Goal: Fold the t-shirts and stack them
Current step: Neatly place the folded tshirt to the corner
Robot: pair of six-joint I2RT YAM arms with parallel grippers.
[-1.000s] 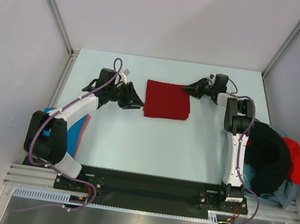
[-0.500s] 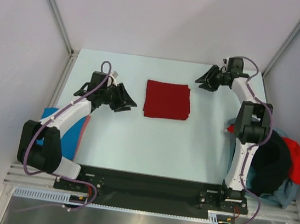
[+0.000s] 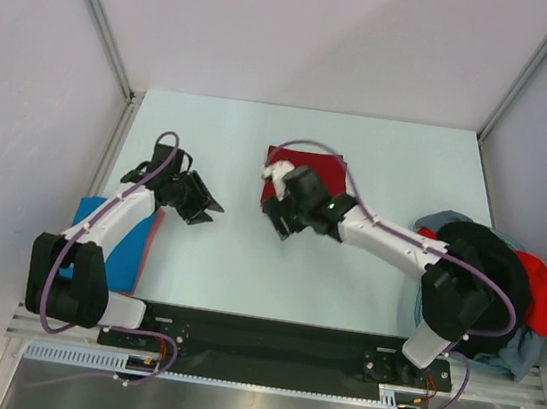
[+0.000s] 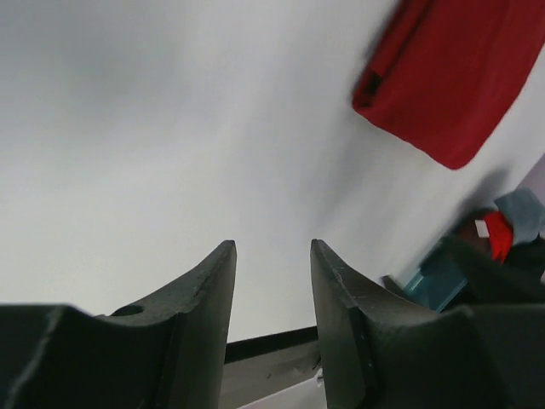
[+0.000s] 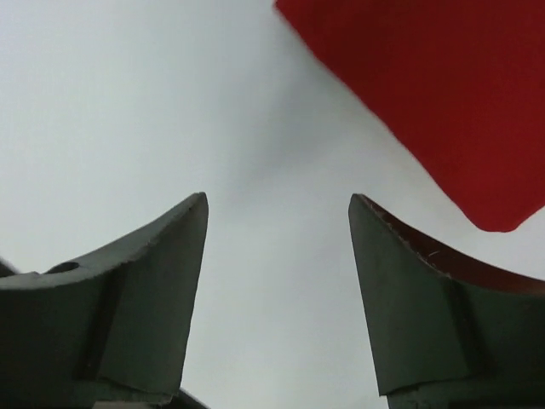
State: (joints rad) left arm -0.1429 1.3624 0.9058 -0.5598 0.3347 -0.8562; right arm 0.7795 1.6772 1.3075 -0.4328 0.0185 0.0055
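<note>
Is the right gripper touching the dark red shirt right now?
Apart. Right wrist view: bare table shows between the open right gripper and the edge of the dark red shirt.

A robot lab cell: plain white panels (image 3: pixel 317 29) on aluminium struts (image 3: pixel 97 15) enclose a pale table (image 3: pixel 246 261); two arms (image 3: pixel 390 242) are bolted along the bottom of the frame.
</note>
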